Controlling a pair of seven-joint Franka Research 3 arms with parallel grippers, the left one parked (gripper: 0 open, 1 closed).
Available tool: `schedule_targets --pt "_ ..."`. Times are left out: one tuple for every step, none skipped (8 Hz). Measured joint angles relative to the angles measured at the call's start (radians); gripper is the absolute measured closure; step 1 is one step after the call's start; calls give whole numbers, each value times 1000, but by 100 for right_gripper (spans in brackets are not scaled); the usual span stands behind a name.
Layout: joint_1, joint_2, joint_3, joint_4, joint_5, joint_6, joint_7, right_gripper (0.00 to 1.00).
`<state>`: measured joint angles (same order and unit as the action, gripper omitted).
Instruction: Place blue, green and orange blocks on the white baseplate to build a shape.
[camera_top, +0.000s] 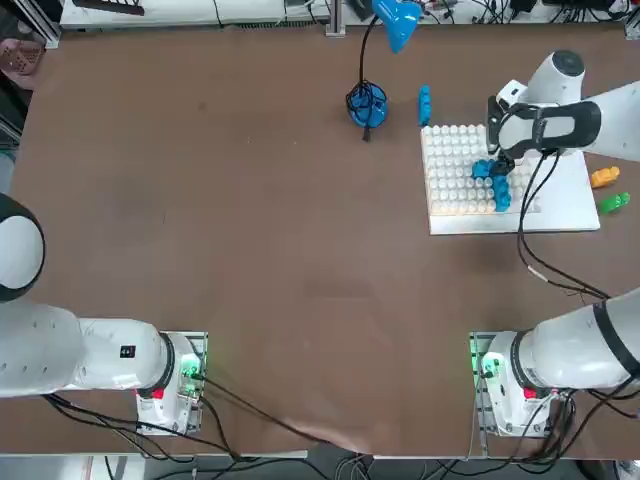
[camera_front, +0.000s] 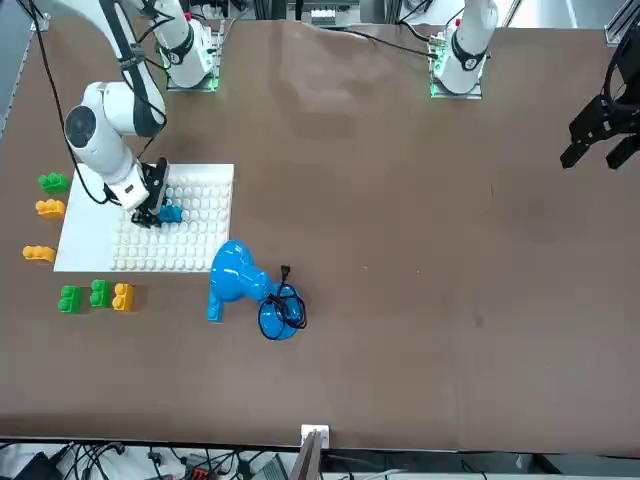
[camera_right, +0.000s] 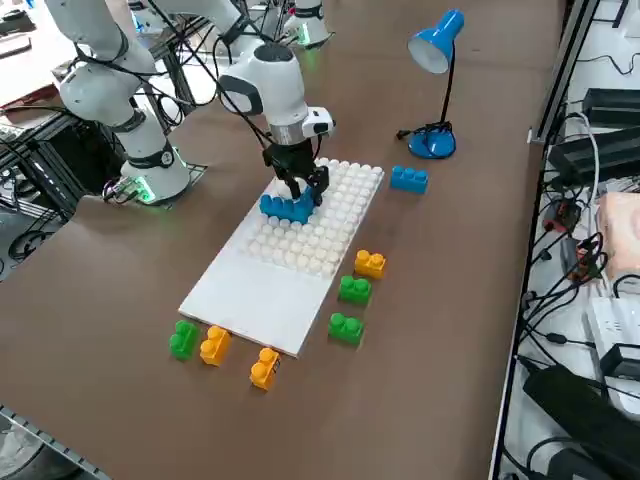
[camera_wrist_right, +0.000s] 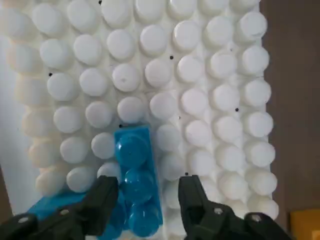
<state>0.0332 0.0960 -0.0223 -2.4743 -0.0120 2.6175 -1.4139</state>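
My right gripper (camera_top: 500, 160) hangs low over the studded part of the white baseplate (camera_top: 560, 205). In the wrist view its fingers (camera_wrist_right: 102, 197) stand open on either side of a blue block (camera_wrist_right: 135, 170) pressed onto the studs, with a gap at one side. A second blue block (camera_wrist_right: 50, 205) joins it at an angle. From the side, the gripper (camera_right: 300, 190) sits just above these blue blocks (camera_right: 287, 208). Loose orange (camera_right: 369, 264) and green (camera_right: 354, 290) blocks lie on the table beside the plate, with a loose blue block (camera_right: 408, 179) there too.
A blue desk lamp (camera_top: 367, 105) stands on the table just left of the plate. More green (camera_right: 184, 338) and orange (camera_right: 214, 345) blocks lie off the plate's smooth end. The arm's cable (camera_top: 530, 240) trails over the plate's near edge.
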Motion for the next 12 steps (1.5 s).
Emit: schedule_targets --pt "8 -37 5 11 1 -51 41 4" --pt "21 -79 8 34 2 -113 102 0" --pt "27 -112 10 72 2 -161 166 0" --pt "24 -124 6 115 3 -180 240 0" --pt "11 -108 -3 166 4 -183 327 0" --pt "-14 -60 -9 235 4 -181 398 0" --pt "-41 15 -13 309 16 -165 437 0" --pt "-66 109 -15 390 35 -139 449 0" --pt "-79 207 -23 492 41 -123 452 0" --pt "-81 283 -36 587 37 -121 454 0" --pt "-82 338 -49 663 36 -123 461 0" --pt "-86 379 -55 713 53 -128 487 0"
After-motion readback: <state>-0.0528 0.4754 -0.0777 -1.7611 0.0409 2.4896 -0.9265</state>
